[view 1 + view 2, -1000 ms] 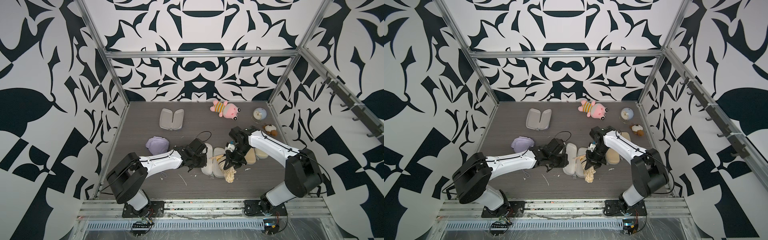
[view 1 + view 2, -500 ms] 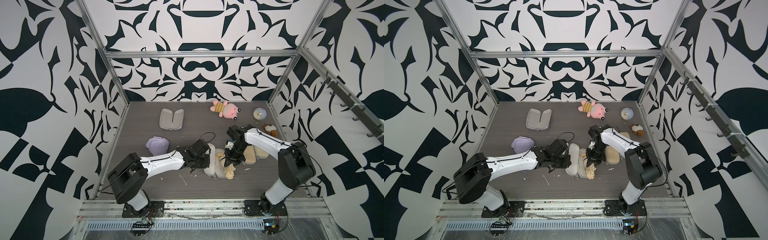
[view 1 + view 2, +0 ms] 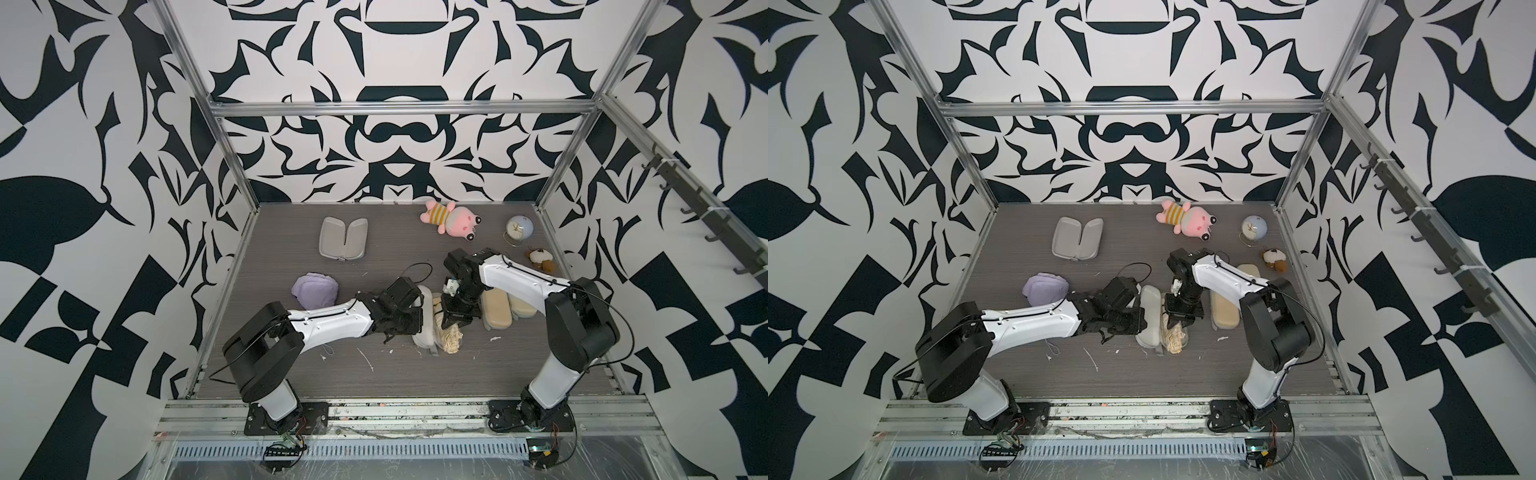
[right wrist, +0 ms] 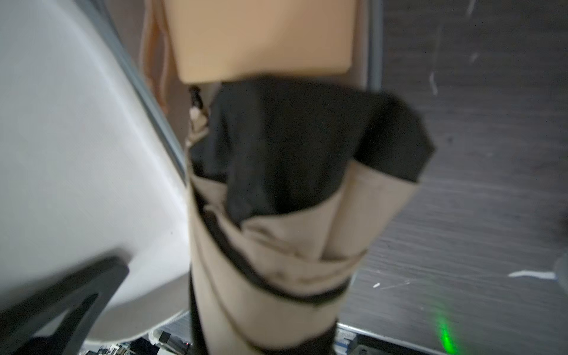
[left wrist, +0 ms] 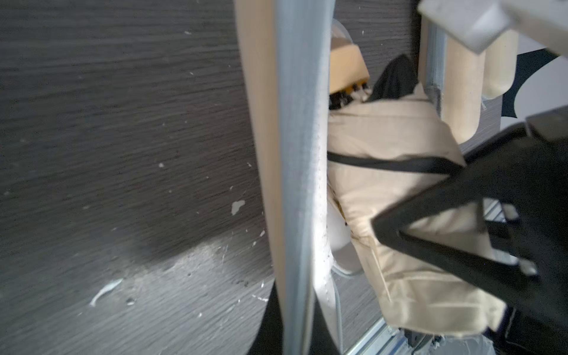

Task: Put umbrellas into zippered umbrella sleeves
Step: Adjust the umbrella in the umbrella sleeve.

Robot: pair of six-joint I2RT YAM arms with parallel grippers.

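Note:
In both top views an open beige umbrella sleeve (image 3: pixel 423 328) (image 3: pixel 1148 318) lies mid-table. My left gripper (image 3: pixel 409 321) (image 3: pixel 1134 321) is shut on the zip edge of its left half, which stands raised as a tall rim (image 5: pixel 292 153) in the left wrist view. A cream umbrella (image 3: pixel 448 338) (image 3: pixel 1173 337) (image 5: pixel 384 147) lies along the sleeve's other half, its near end poking out. My right gripper (image 3: pixel 454 316) (image 3: pixel 1180 313) is shut on the umbrella's fabric (image 4: pixel 276 246). Its beige handle (image 4: pixel 261 40) points away, beside the white lining (image 4: pixel 76 153).
Two closed beige sleeves (image 3: pixel 496 311) (image 3: pixel 521 308) lie right of the right gripper. An open grey-lined sleeve (image 3: pixel 343 239) sits at the back, a lavender bundle (image 3: pixel 314 289) at left. A pink plush (image 3: pixel 451 218), a clock (image 3: pixel 519 228) and a small plush (image 3: pixel 540 259) stand back right.
The right gripper has moved the umbrella slightly left over the sleeve. The left gripper has moved slightly right and taken the sleeve along.

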